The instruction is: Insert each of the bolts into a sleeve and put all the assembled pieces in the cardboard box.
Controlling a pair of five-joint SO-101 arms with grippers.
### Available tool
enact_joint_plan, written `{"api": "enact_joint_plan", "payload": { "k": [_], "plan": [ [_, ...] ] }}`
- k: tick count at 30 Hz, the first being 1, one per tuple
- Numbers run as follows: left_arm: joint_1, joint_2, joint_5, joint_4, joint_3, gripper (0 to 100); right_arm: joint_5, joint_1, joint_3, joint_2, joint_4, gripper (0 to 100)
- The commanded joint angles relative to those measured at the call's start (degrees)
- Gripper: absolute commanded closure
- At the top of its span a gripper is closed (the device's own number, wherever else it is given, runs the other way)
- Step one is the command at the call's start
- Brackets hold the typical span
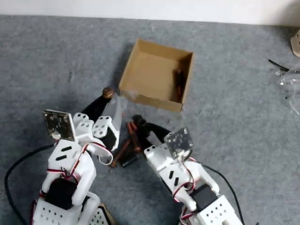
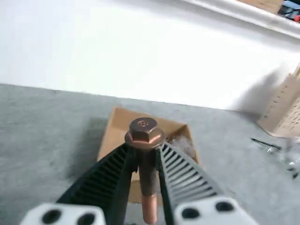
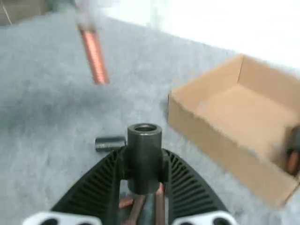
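- Tabletop (image 1: 243,140): grey felt-like cover. Clear plastic scraps (image 1: 289,79) lie at the 3 o'clock edge of the high view, cut off by the frame.
- Left arm (image 1: 70,164) sits at 7 o'clock and right arm (image 1: 173,173) at 5 o'clock. Both bases are cut off at the lower edge.
- Cardboard box (image 1: 151,99): at 12 o'clock from the arms, open-topped, flat on the tabletop. One dark assembled piece (image 1: 178,82) lies inside against the 3 o'clock wall. There is a pale smear at the near corner, too blurred to name.
- Left pincer (image 2: 144,152): clamped on a copper bolt (image 2: 145,136), with the shank between the fingers and the hex head past the tips. It is held off the tabletop, just short of the box's 7 o'clock corner.
- Right pincer (image 3: 143,157): clamped on a dark sleeve (image 3: 144,145), which stands upright with its bore open. It is at 6 o'clock from the box.
- Loose pieces (image 1: 125,150): copper bolts and dark sleeves lying between the arms, partly hidden under the pincers. I cannot tell how many.
- Loose sleeve (image 3: 110,143): lies on its side, just beyond the right pincer.
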Motion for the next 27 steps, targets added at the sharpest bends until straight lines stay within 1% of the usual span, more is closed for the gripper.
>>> {"api": "enact_joint_plan", "payload": {
  "k": [1,3,5,10,12,18,21,27],
  "plan": [
    [1.2,-1.1,4.9,-2.5,-1.0,100,4.7,-0.8,3.9,-5.6,-2.5,99.5],
    [1.3,-1.1,7.0,-2.5,-1.1,100,5.5,-0.8,5.8,-7.9,-2.4,99.5],
    [2.1,-1.1,7.6,-2.5,-1.1,99,5.8,-0.8,6.4,-8.1,-2.4,99.5],
    [7.8,-1.2,7.5,-2.4,-3.0,99,5.8,-0.7,6.5,-7.7,-2.3,99.5],
    [9.1,-1.2,7.4,-2.5,-4.2,99,5.9,-0.7,6.6,-7.5,-2.3,99.5],
    [9.2,-1.2,6.8,-2.5,-5.3,99,5.9,-0.6,6.6,-7.3,-2.2,99.5],
    [9.2,-1.1,1.6,-3.3,-8.0,99,5.9,-0.6,6.6,-7.3,-1.5,99.5],
    [9.7,-0.7,3.1,-3.2,-7.7,99,5.9,-0.7,6.6,-7.4,-1.1,99.5]
  ]
}}
